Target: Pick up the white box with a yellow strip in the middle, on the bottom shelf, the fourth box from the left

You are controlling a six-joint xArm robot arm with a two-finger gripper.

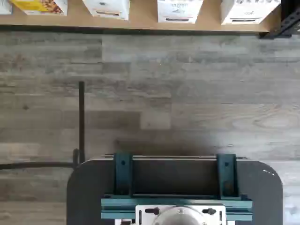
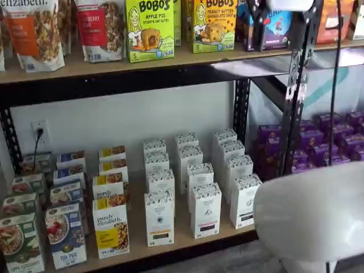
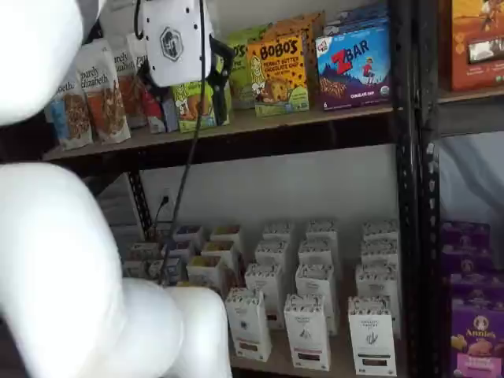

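The white box (image 2: 160, 219) stands upright at the front edge of the bottom shelf (image 2: 182, 242), heading a file of like cartons that runs back toward the far wall. It faces outward, print forward, as stock is set for picking. It also shows in a shelf view from the other side (image 3: 249, 324) and in the wrist view (image 1: 107, 8).

It is a tall, slim paperboard carton, matte white, with a grey-patterned top and a yellow-orange band low on its face. Just to its right is the pink-band carton (image 2: 206, 210), then the dark-band carton (image 2: 244, 201). These 3 differ mainly in that band. To its left is a wider yellow granola box (image 2: 111, 227). Narrow gaps separate the rows, which I judge leave some room for fingers on either side.

The shelf is a light-brown wooden board on a black steel rack (image 2: 242, 102). In front of it lies a grey wood-grain floor (image 1: 187, 93).

The gripper (image 3: 185, 87) hangs high, level with the upper shelf (image 3: 260, 122), well apart from the box. Its black fingers stand wide on either side of the white body, holding nothing. The approach has not yet begun, as I judge it.
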